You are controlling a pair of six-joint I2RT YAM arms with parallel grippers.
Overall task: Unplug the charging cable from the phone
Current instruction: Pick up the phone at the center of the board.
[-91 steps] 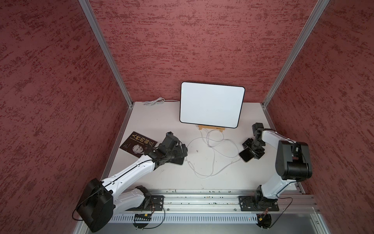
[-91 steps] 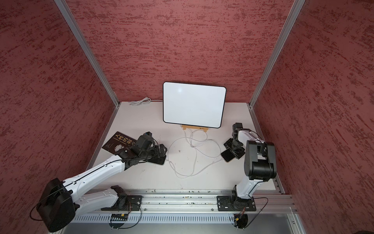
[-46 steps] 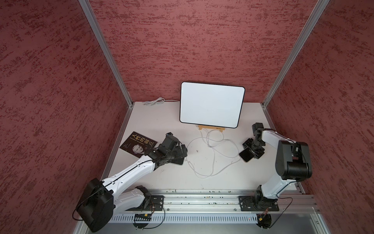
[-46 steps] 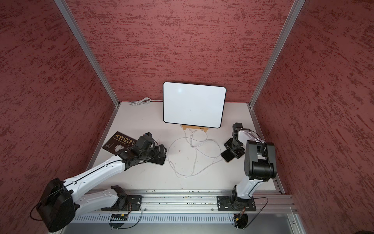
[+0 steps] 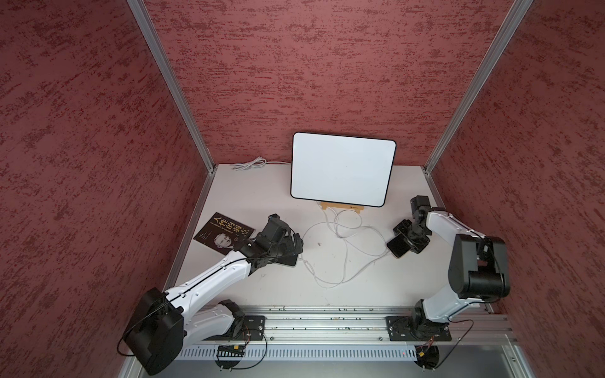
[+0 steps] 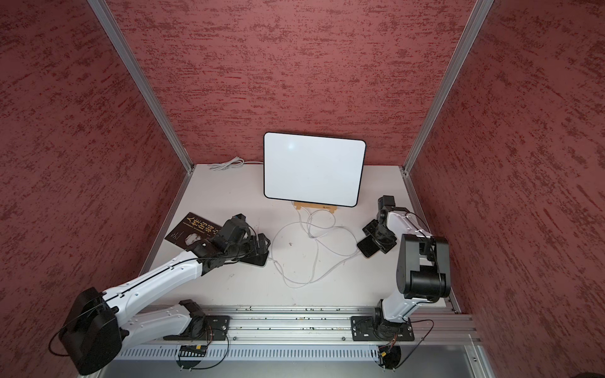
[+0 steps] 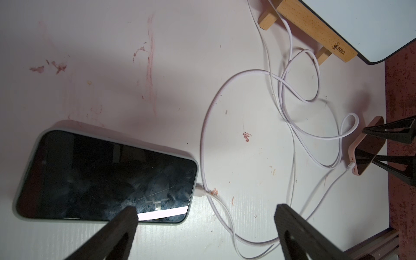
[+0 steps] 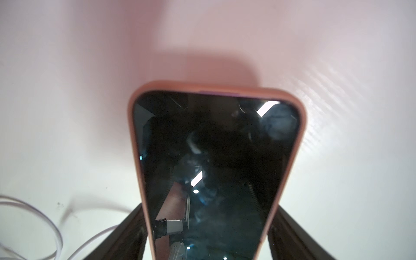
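One phone lies on the white table and another is held just above it, each with a white charging cable plugged in. The grey-cased phone lies screen up, with its plug in its end. My left gripper hovers open just above that plug end, one finger over the phone's corner; both top views show it there. The orange-cased phone sits between the fingers of my right gripper, which grips its two long sides. Its plug is still in.
A white board leans on a wooden stand at the back. A dark book lies behind the left arm. A coiled white cord sits in the back left corner. Cable loops cross the table's middle. Red walls close three sides.
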